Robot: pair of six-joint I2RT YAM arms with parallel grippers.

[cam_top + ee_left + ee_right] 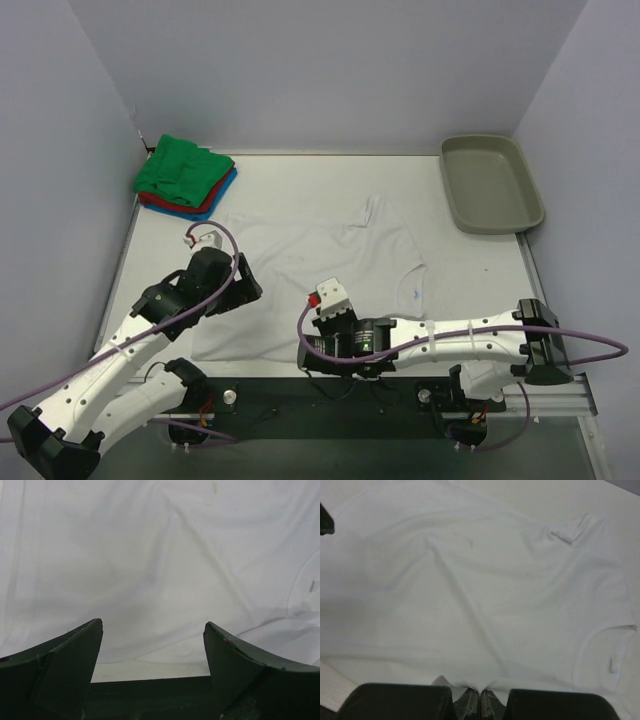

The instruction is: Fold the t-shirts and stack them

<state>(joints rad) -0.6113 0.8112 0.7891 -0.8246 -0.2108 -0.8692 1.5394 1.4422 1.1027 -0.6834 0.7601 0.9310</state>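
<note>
left claw [153, 626] gapes wide over the white tee [320, 262]; right claw [480, 695] pinches its near hem.

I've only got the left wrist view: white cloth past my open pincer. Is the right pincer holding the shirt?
Observer: Yes. The right pincer is shut, with a pinch of the white t-shirt bunched at its tips, at the shirt's near edge.
Operator: Which way does the collar point?
Observer: The collar is at the right end, on the side of the tray.
Operator: And the folded shirts?
Observer: They're stacked in the far left corner, with the green t-shirt on top, the red t-shirt under it and the blue t-shirt at the bottom.
</note>
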